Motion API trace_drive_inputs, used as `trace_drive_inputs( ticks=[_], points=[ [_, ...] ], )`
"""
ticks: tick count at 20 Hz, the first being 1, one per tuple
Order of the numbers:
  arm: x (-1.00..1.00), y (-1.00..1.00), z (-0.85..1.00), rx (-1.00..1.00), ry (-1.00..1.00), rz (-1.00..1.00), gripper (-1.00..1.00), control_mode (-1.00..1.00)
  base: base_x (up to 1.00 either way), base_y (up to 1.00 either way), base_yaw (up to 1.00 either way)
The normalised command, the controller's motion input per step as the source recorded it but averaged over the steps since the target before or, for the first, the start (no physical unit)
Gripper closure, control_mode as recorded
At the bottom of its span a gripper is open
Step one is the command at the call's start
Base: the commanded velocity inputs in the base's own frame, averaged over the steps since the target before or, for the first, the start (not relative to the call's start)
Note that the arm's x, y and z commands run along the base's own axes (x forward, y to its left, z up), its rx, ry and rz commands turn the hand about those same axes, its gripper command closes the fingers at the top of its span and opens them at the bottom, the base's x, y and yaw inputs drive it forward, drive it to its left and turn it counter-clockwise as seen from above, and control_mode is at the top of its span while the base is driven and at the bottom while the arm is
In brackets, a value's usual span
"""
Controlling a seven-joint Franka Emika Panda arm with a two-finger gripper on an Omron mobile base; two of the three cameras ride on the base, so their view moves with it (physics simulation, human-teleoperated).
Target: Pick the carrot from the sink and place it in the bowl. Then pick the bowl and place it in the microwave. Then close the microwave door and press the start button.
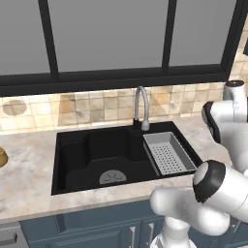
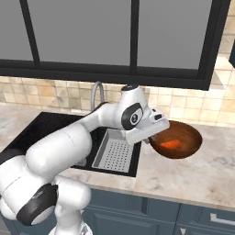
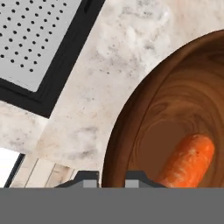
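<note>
Far left on the marble counter (image 1: 29,169), there's a small tan-gold bowl (image 1: 2,157) just peeking in at the edge of the left base view. Moving right, here's the sink (image 1: 97,155), a wide black basin with the round grey drain (image 1: 113,177) at its near side and the curved steel faucet (image 1: 140,107) standing behind it at the far rim. The grey perforated tray (image 1: 166,153) sits in the right end of the sink.

Right again, and now we're at the action. In the right base view the white arm (image 2: 92,126) reaches across the tray to the counter just right of the sink, and the gripper (image 2: 151,137) is down at the near left rim of the bowl (image 2: 183,144). The hand view settles it: the two dark finger tips (image 3: 89,178) sit either side of the bowl's wall, one outside, one inside, the jaws pinched close on that rim. So the jaws are grasping the bowl by its edge.

And the carrot (image 2: 171,143)? It's inside the reddish-brown bowl, lying on the bottom, bright orange against the glossy wood. The bowl looks tipped, its left side lifted; whether its base touches the marble I can't tell.
</note>
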Motion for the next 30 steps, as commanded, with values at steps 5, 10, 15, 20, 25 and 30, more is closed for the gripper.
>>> trace_drive_inputs(
  ticks=[5, 10, 15, 20, 25, 30],
  points=[
    [-0.5, 0.6, 1.0, 0.0, 0.0, 0.2, 1.0, -1.0, 0.0, 0.0, 0.0],
    [-0.5, 0.68, 1.0, 0.0, 0.0, 0.24, 1.0, -1.0, 0.0, 0.0, 0.0],
    [-0.54, 0.61, 0.89, 0.0, 0.0, 0.36, 1.0, -1.0, 0.0, 0.0, 0.0],
    [-0.62, 0.38, 0.56, 0.0, -0.02, 0.44, 1.0, -1.0, 0.0, 0.0, 0.0],
    [-0.62, 0.33, 0.43, -0.01, -0.08, 0.4, 1.0, -1.0, 0.0, 0.0, 0.0],
    [-0.42, 0.5, 0.35, -0.04, -0.03, 0.19, 1.0, -1.0, 0.0, 0.0, 0.0]
  ],
)
